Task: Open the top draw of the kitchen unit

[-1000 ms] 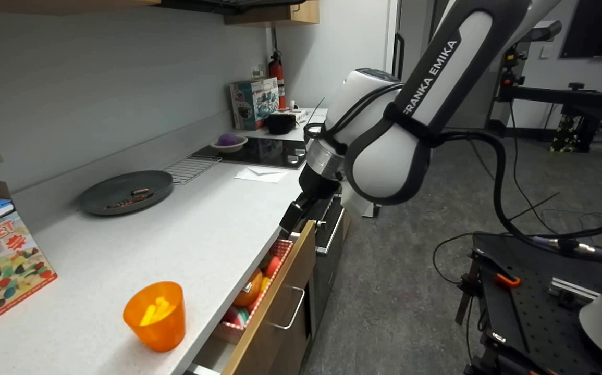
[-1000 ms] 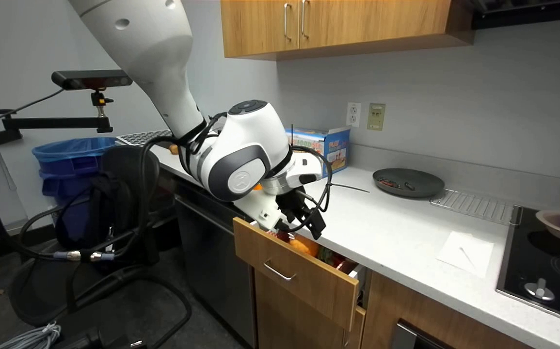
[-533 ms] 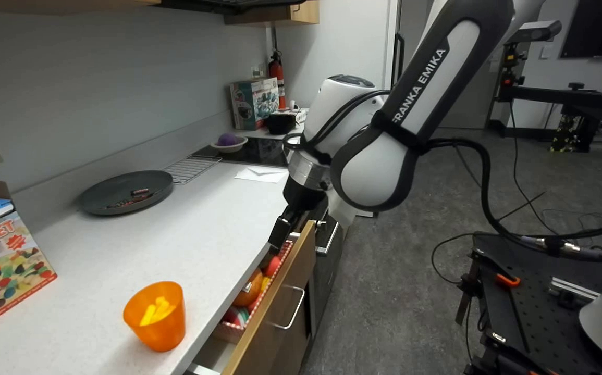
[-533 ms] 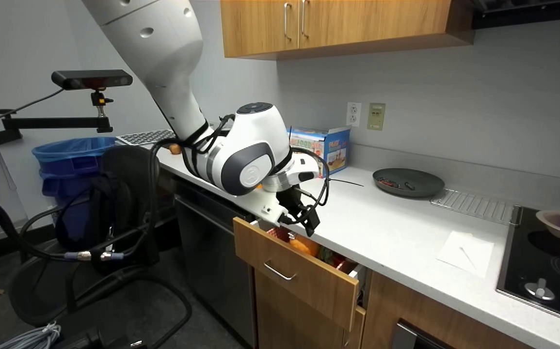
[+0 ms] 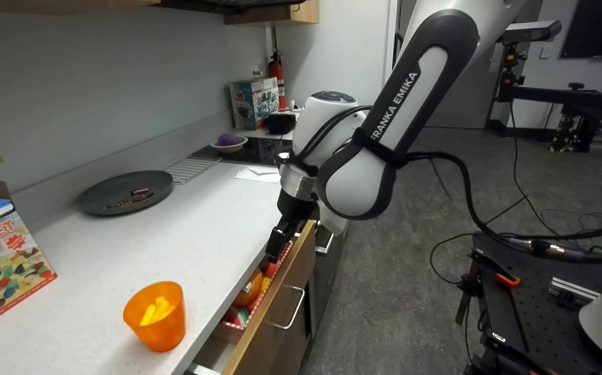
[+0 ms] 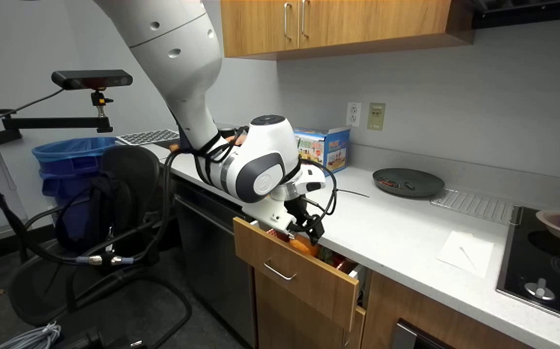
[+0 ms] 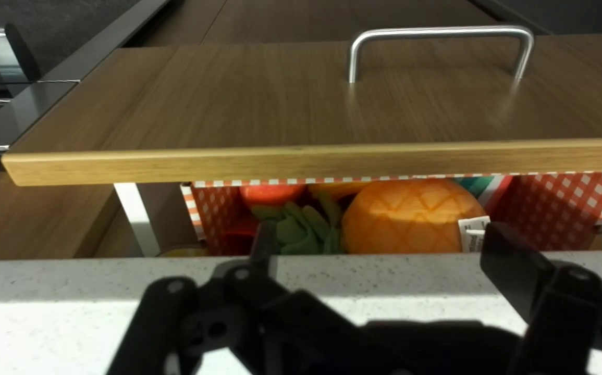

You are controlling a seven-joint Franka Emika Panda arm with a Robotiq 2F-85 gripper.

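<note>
The top draw (image 6: 304, 278) of the kitchen unit (image 6: 396, 232) stands partly pulled out, with a brown wood front and silver bar handle (image 7: 439, 32). The draw also shows in an exterior view (image 5: 274, 323) and across the wrist view (image 7: 228, 109). Inside is a red-white checked box (image 7: 566, 208) with an orange plush pineapple (image 7: 410, 219) and other toy food. My gripper (image 7: 379, 250) is open and empty, its fingers wide apart. In both exterior views it (image 5: 273, 254) (image 6: 314, 237) points down at the gap between countertop edge and draw front, behind the front. It does not touch the handle.
An orange cup (image 5: 168, 333) stands near the countertop edge. A dark grey plate (image 6: 423, 182), wire rack (image 6: 476, 206) and black hob (image 6: 527, 261) are on the counter. A toy food box (image 5: 9, 271) stands at the left. A black appliance front (image 6: 216, 261) adjoins the draw.
My gripper has moved along the countertop edge and lower, to a place over the draw's contents. In an exterior view it went left and down. The draw has not visibly moved.
</note>
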